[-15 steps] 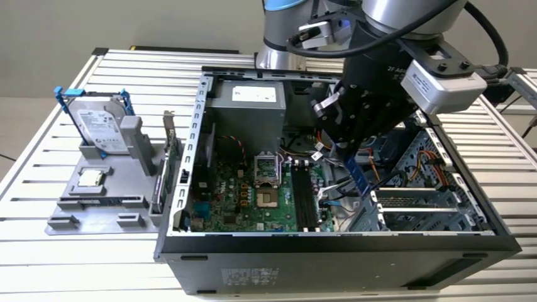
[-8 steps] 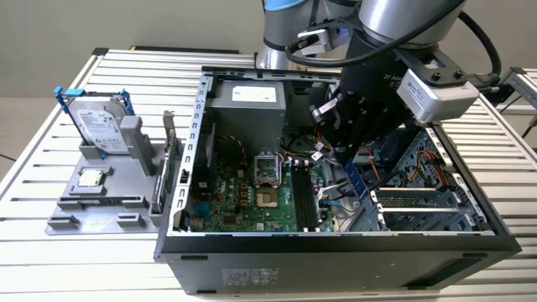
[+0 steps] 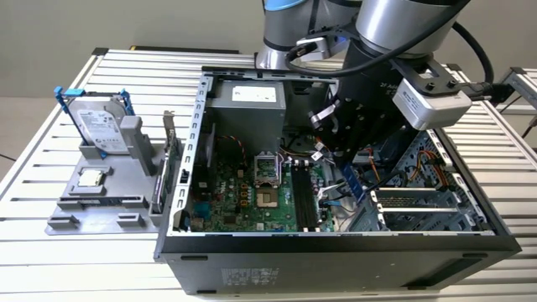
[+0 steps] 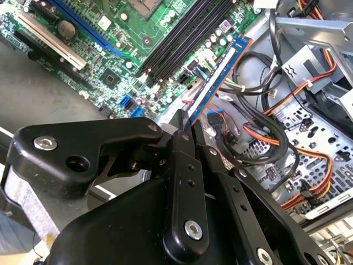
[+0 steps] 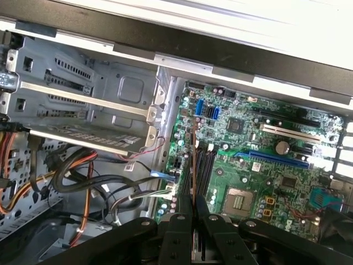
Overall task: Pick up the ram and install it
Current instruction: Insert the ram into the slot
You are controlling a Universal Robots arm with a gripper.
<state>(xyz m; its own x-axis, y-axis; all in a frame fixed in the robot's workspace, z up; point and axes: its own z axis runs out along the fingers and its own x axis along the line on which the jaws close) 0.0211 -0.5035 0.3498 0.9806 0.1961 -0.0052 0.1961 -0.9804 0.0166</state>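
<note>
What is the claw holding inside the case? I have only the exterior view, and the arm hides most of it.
Observer: In the second wrist view the claw is shut on one end of the ram, a long blue stick.
Operator: Is it in a slot?
Observer: No. The black memory slots lie empty, and the ram is off to their side, toward the bundle of cables.
Operator: Is it lined up with them?
Observer: In the first wrist view the ram appears edge-on, a thin line running in roughly the same direction as the slots.
</note>
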